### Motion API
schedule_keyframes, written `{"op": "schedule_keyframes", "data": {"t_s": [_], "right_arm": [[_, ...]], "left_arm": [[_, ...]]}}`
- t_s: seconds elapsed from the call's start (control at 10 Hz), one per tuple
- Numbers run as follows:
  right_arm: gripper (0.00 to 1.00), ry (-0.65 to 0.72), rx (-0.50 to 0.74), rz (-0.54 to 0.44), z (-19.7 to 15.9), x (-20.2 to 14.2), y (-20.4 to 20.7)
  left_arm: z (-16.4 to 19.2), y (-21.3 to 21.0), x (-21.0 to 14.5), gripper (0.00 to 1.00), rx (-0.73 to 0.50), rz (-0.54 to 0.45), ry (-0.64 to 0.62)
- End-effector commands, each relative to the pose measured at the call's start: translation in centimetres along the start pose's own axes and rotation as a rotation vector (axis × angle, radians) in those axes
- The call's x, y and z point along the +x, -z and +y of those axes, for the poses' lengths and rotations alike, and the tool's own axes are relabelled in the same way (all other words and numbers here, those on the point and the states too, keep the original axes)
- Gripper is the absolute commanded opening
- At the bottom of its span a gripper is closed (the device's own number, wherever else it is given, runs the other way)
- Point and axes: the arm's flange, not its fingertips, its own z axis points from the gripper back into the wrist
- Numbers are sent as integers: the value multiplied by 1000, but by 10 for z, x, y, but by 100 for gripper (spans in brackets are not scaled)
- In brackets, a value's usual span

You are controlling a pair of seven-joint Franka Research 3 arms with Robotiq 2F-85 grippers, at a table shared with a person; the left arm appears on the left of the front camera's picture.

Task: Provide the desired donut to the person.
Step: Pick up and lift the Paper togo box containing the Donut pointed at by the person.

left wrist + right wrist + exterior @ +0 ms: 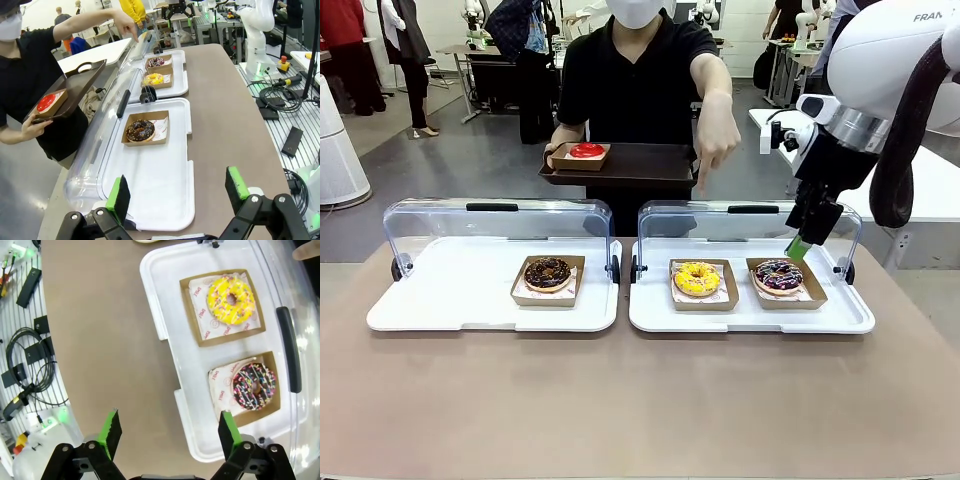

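Where the right tool (798, 248) is held: above the sprinkled donut (778, 275), fingers spread, nothing gripped.
Left tool (177, 189): spread wide, empty, aimed at the near end of the left white tray (165, 200).
Chocolate donut (548, 272): laid in a paper box on the left white tray.
Yellow donut (697, 277): set beside the sprinkled donut on the right white tray (750, 318).
Person's hand (718, 140): pointed down behind that tray's raised lid, in line with the yellow donut.
Dark tray (650, 165): held by the person, a red donut (587, 150) carried on it.
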Motion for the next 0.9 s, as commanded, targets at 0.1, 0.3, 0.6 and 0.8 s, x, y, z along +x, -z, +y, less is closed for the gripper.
{"op": "schedule_keyframes", "data": {"t_s": [0.1,0.3,0.6,0.8], "right_arm": [[100,1,-14,10,0,1,-1],[100,1,-14,10,0,1,-1],[100,-100,5,70,6,14,11],[100,-203,31,153,8,44,34]], "left_arm": [[-2,0,1,100,3,-4,1],[-2,0,1,100,3,-4,1],[-2,0,1,100,3,-4,1],[-2,0,1,100,3,-4,1]]}}
